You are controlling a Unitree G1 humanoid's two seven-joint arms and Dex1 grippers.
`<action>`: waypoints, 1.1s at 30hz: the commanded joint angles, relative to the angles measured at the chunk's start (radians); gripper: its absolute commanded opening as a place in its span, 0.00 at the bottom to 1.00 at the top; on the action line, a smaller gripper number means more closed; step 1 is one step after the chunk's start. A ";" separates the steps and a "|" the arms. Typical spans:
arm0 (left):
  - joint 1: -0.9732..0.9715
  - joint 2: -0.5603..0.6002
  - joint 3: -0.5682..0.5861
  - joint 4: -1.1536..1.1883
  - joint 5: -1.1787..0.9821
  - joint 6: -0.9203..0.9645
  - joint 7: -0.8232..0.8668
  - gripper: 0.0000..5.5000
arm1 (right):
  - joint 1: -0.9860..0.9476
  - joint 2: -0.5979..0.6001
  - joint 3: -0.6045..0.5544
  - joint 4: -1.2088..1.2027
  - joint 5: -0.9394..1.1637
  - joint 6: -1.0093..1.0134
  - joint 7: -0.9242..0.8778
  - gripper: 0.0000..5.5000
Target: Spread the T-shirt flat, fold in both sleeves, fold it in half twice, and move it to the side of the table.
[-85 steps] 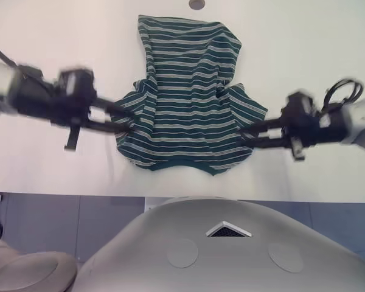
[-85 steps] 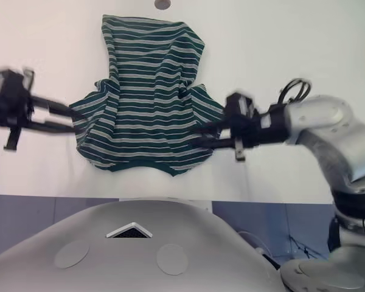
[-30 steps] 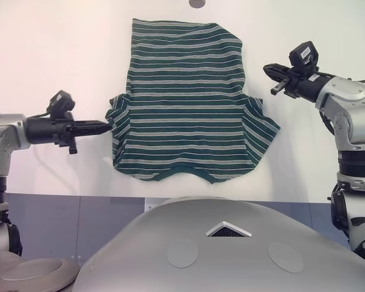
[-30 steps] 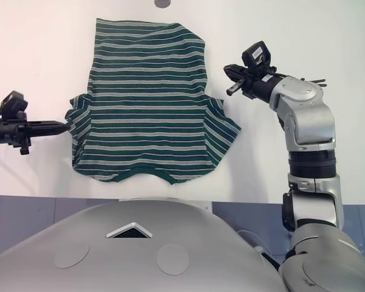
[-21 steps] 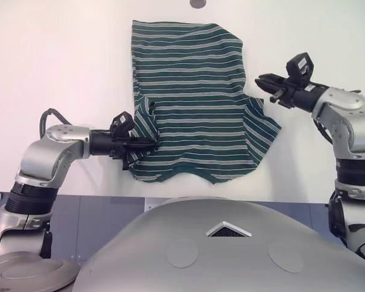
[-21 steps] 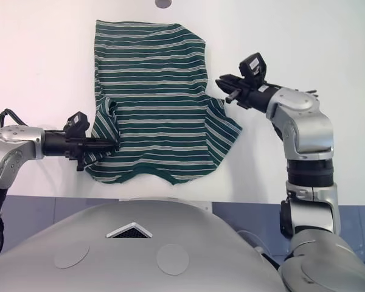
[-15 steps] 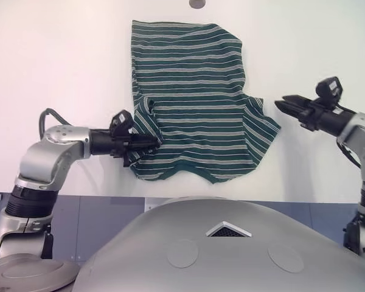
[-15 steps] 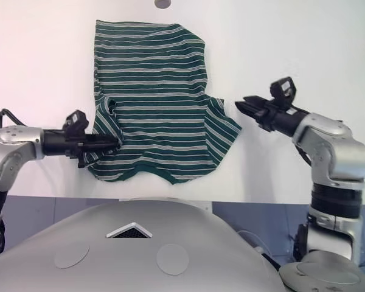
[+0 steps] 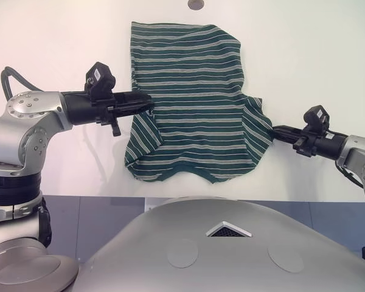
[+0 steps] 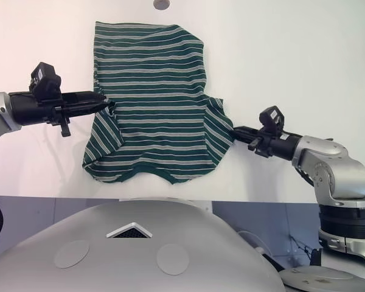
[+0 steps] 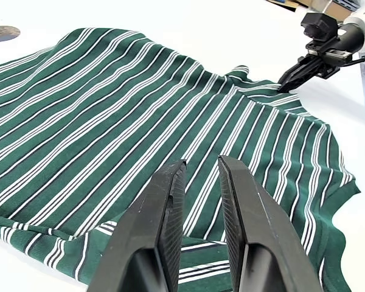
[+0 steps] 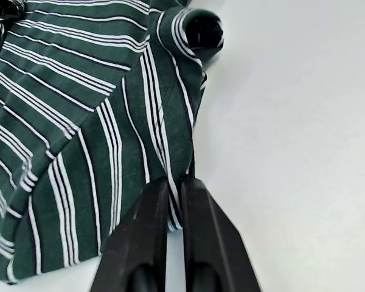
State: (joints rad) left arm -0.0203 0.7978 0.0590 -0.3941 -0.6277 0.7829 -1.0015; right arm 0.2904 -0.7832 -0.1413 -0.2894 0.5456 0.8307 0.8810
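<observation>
A green T-shirt with white stripes [image 9: 194, 91] lies on the white table [image 9: 61, 36], hem toward the far side. Its left sleeve is folded inward onto the body. My left gripper [image 9: 149, 103] hovers over the shirt's left side. In the left wrist view its fingers [image 11: 170, 201] stand slightly open, with nothing between them and the striped cloth below. My right gripper [image 9: 275, 129] sits at the tip of the right sleeve [image 9: 261, 121], which still sticks out sideways. The right wrist view shows this gripper [image 12: 173, 191] shut on the sleeve's edge.
A small grey round disc [image 9: 196, 4] sits at the table's far edge beyond the shirt. Bare white tabletop stretches to the left and right of the shirt. The table's front edge [image 9: 79, 194] runs just below the collar end.
My left gripper carried the left sleeve inward, let go and rose to the shirt's left middle. My right gripper came down from beside the shirt and shut on the right sleeve's tip.
</observation>
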 commanded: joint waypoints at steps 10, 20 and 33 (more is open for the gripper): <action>-0.052 -0.020 -0.043 0.012 0.007 0.002 0.034 0.17 | -0.286 0.103 0.229 -0.168 0.115 0.138 -0.062 0.01; -0.054 0.131 -0.230 0.153 0.547 -0.594 0.089 0.30 | -0.233 -0.021 0.367 -0.216 -0.252 -0.261 -0.077 0.23; 0.187 0.334 -0.191 0.128 0.407 -0.711 -0.335 0.43 | 0.047 -0.117 0.369 0.047 -0.770 -1.290 -0.067 0.37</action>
State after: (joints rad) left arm 0.1647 1.1666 -0.1258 -0.2393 -0.2249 0.0753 -1.3758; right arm 0.3644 -0.9187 0.2093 -0.3165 -0.1328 -0.3744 0.8651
